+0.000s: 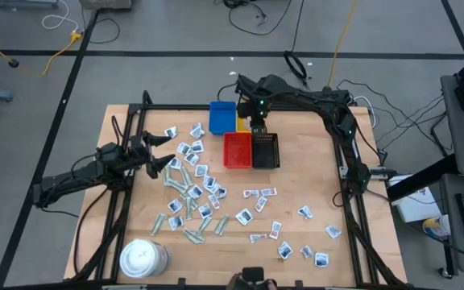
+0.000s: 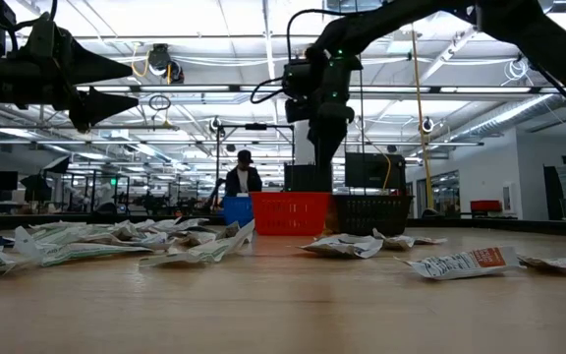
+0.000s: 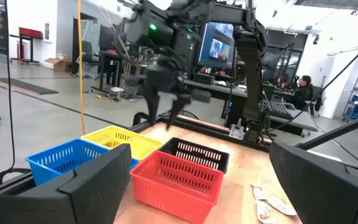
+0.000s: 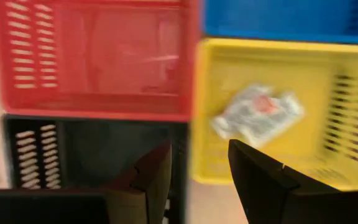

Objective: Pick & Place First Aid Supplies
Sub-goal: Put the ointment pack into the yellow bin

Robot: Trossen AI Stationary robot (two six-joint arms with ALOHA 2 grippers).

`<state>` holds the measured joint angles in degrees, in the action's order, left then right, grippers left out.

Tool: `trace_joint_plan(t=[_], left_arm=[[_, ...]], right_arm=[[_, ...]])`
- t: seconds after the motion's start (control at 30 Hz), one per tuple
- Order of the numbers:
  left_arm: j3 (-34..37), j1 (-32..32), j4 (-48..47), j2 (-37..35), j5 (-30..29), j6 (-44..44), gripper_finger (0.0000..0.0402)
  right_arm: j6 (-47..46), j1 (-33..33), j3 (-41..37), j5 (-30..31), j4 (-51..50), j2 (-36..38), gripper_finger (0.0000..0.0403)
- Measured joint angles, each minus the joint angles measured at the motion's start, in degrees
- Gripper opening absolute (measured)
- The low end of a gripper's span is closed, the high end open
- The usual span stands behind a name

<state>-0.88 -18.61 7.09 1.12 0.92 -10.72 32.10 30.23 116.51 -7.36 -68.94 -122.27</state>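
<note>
Crumpled wrapped packets [image 2: 199,248] strewn across table foreground: light, floppy, likely slippery; best pinched by raised edge. Right gripper [image 4: 197,171] above trays, jaws parted, empty; one packet [image 4: 257,114] in yellow tray [image 4: 216,68] just beyond. Left gripper [image 3: 197,180] spread wide.

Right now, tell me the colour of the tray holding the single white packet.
Yellow tray; the packet lies inside it, clearest in the right wrist view.

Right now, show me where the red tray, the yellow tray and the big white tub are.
red tray [image 1: 237,150]: high view, on its floor.
yellow tray [image 4: 328,118]: right wrist view, on its bare floor beside a packet [image 4: 257,114] lying in it.
white tub [image 1: 141,257]: high view, on its round lid.
</note>
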Motion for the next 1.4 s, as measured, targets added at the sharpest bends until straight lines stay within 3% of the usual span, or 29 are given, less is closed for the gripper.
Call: trace_joint_plan(t=[0.57,0.93,1.17,1.4], left_arm=[[0.01,-0.02,0.00,0.01,-0.01,0.00,0.0390],[0.00,-0.02,0.00,-0.01,-0.01,0.00,0.0390],[0.00,0.00,0.00,0.01,-0.01,0.00,0.0390],[-0.01,-0.02,0.00,-0.01,-0.01,0.00,0.0390]], right_arm=[[-9.18,-20.72,-32.50,0.05,11.75,21.94,0.0150],[-17.88,-31.40,-36.33,2.96,11.73,24.32,0.0149],[-21.30,-32.40,-36.97,3.26,12.09,24.30,0.0149],[-23.13,-34.44,-44.54,3.04,18.69,24.30,0.0149]])
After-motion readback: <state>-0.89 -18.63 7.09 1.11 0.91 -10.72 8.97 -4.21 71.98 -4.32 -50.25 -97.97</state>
